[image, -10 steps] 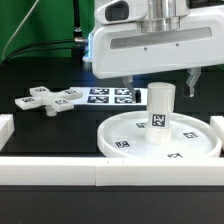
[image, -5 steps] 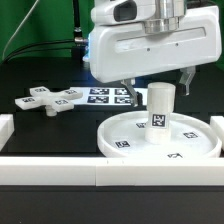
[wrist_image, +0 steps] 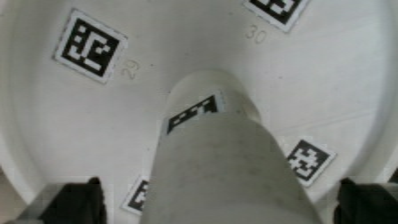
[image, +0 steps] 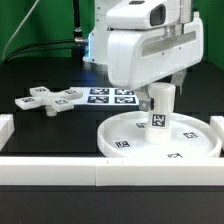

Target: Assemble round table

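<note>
1. Hanging low over the large rimmed round white plastic disc (image: 114, 131), the white arm points its two-finger gripper (wrist_image: 231, 205) downward
2. Both fingers show below its bulky wrist housing in the exterior view; the wrist view shows only two dark, blurred fingertips (wrist_image: 77, 198)
3. The jaws stand wide, straddling the short thick white cylinder leg (image: 161, 105), which stands upright on the disc, seemingly untouched
4. The white cross-shaped base (image: 48, 99) lies toward the exterior view's left, well apart from the disc

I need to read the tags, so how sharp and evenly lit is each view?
Exterior view: fairly sharp, evenly lit, tags on the disc and cross base distinct. Wrist view: very close, soft focus, tags on the leg blurred and foreshortened.
</note>
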You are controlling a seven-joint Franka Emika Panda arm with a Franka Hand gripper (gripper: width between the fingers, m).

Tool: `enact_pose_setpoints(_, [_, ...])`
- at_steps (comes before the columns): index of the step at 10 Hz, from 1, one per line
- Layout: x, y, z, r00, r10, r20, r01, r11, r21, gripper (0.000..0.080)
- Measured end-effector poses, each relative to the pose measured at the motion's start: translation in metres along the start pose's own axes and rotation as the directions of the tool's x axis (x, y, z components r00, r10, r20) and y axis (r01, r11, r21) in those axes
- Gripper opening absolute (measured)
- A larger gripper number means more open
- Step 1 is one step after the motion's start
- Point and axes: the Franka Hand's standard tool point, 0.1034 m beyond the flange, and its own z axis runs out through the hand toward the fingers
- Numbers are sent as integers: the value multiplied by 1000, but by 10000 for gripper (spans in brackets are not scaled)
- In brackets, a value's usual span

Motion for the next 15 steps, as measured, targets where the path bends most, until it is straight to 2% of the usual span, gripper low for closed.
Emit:
enact_pose_setpoints(3, [0, 0, 0, 989, -149, 18, 149, 989, -10, 649])
enact_pose_setpoints(5, [-2, 1, 0, 982, -187, 24, 187, 982, -11, 403])
enact_pose_setpoints(9, [-2, 1, 0, 991, -128, 23, 129, 992, -13, 406])
enact_pose_setpoints(12, [-1, 1, 0, 986, 164, 15, -163, 986, -19, 406])
enact_pose_setpoints(15, [0, 1, 0, 901, 433, -1, -433, 901, -27, 407])
